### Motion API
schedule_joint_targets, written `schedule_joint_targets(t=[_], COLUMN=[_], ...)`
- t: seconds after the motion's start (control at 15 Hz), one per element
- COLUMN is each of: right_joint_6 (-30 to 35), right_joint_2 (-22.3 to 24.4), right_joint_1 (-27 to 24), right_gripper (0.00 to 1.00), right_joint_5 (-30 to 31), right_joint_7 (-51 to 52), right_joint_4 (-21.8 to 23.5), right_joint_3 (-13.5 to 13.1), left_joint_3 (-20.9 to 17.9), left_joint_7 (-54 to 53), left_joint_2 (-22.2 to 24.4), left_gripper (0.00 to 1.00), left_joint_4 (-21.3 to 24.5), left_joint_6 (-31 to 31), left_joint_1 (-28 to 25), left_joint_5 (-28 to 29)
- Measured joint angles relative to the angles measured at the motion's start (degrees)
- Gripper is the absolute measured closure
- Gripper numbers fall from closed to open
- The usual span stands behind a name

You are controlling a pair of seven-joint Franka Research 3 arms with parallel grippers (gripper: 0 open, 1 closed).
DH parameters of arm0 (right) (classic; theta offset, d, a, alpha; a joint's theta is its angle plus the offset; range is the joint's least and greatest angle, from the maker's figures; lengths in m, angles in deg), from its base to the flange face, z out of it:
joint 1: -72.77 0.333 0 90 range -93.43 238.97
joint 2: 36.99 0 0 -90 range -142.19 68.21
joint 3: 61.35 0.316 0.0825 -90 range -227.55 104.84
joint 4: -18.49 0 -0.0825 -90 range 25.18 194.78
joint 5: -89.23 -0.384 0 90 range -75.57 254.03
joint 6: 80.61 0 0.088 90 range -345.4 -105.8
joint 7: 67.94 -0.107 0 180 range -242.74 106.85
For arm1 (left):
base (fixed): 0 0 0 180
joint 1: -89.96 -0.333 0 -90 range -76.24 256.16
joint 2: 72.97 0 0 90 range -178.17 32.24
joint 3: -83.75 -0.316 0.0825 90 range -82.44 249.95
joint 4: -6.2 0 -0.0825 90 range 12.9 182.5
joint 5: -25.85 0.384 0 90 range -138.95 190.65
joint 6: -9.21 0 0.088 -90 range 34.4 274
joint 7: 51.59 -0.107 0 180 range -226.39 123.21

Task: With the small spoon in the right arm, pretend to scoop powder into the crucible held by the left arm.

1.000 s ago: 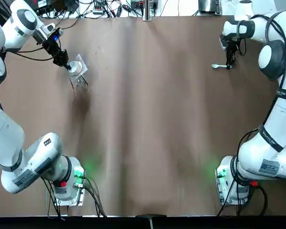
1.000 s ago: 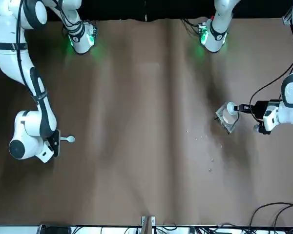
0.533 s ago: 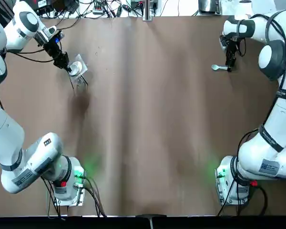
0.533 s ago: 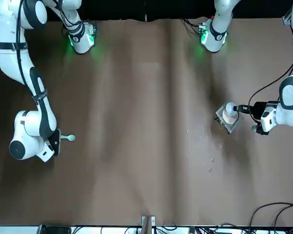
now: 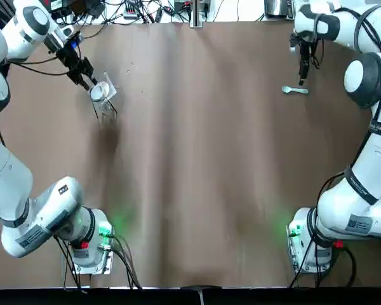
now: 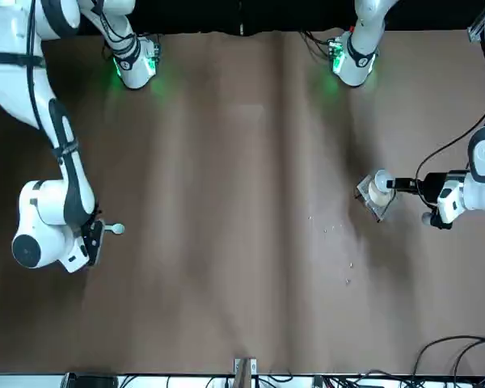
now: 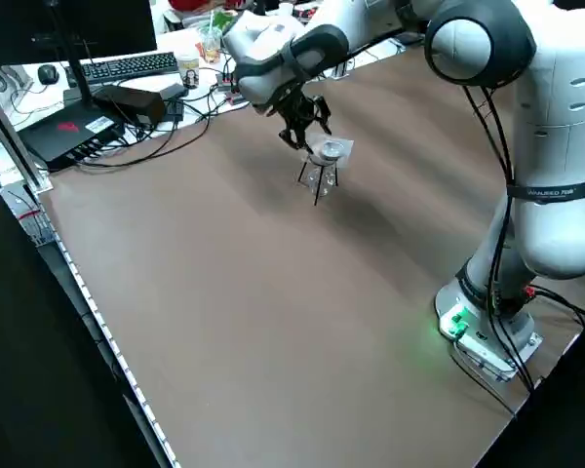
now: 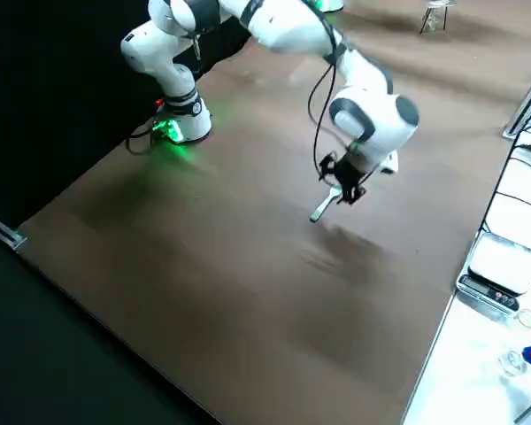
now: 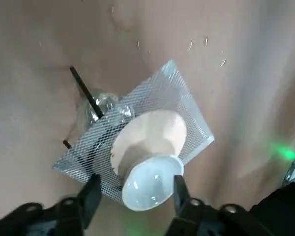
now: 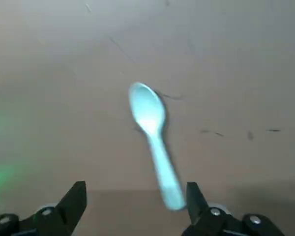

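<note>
A small white crucible (image 5: 98, 92) rests tipped on a square wire mesh (image 9: 182, 101) atop a small tripod, at the far left of the table. My left gripper (image 5: 84, 81) is open just beside it. In the left wrist view its fingers (image 9: 92, 194) stand either side of the crucible (image 9: 150, 169), without closing on it. A small white spoon (image 5: 295, 90) lies flat on the table at the far right. My right gripper (image 5: 303, 68) hangs open above it, towards the far edge. In the right wrist view the spoon (image 10: 155, 140) lies beyond the gripper (image 10: 135, 189).
The brown table (image 5: 197, 159) is bare between the two arms. A few tiny specks (image 6: 339, 242) lie on it near the tripod. Cables and desk clutter (image 5: 146, 9) line the far edge.
My right gripper has risen and drawn away from the spoon, which still lies on the table. My left gripper has shifted back slightly from the crucible.
</note>
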Motion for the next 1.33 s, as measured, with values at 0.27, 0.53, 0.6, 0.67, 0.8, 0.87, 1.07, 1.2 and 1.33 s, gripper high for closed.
schedule_joint_targets(t=[0.27, 0.53, 0.6, 0.67, 0.8, 0.87, 1.07, 1.2, 1.33], right_joint_6=[14.18, 18.66, 19.09, 19.46, 20.66, 20.69, 21.12, 22.95, 24.21], right_joint_2=[2.70, 6.97, 8.57, 10.09, 13.94, 15.04, 18.46, 20.48, 22.56], right_joint_1=[4.45, 5.60, 5.85, 6.22, 8.13, 8.91, 10.38, 10.67, 10.82], right_gripper=[0.07, 0.04, 0.03, 0.01, 0.01, 0.01, 0.00, 0.00, 0.00], right_joint_5=[0.01, 0.01, 0.00, -0.01, -0.01, -0.02, -0.50, -3.74, -5.73], right_joint_7=[-14.27, -24.60, -27.20, -29.43, -36.51, -40.06, -48.63, -53.03, -56.79], right_joint_4=[-5.30, -10.23, -10.49, -10.56, -10.58, -10.59, -10.57, -10.54, -9.88], right_joint_3=[0.38, 0.36, 0.36, 0.37, 0.37, 0.38, 0.39, 0.38, 0.38], left_joint_3=[2.87, 7.13, 8.31, 9.36, 10.42, 10.52, 12.67, 13.30, 13.29], left_joint_7=[5.96, 13.88, 15.83, 17.82, 25.58, 28.45, 33.53, 34.40, 34.43], left_joint_2=[0.52, 3.23, 3.99, 4.84, 8.31, 9.49, 12.13, 13.40, 13.98], left_gripper=[0.12, 0.00, 0.00, 0.00, 0.00, 0.00, 0.00, 0.00, 0.00], left_joint_4=[-6.00, -12.31, -13.41, -14.43, -15.93, -15.98, -15.99, -16.00, -16.00], left_joint_6=[-2.39, -3.07, -3.11, -3.13, -3.35, -3.49, -4.15, -5.25, -6.04], left_joint_1=[0.09, 1.98, 2.75, 4.06, 9.67, 11.16, 12.36, 12.33, 12.01], left_joint_5=[3.19, 14.71, 17.76, 21.83, 29.27, 29.62, 29.66, 29.66, 29.66])
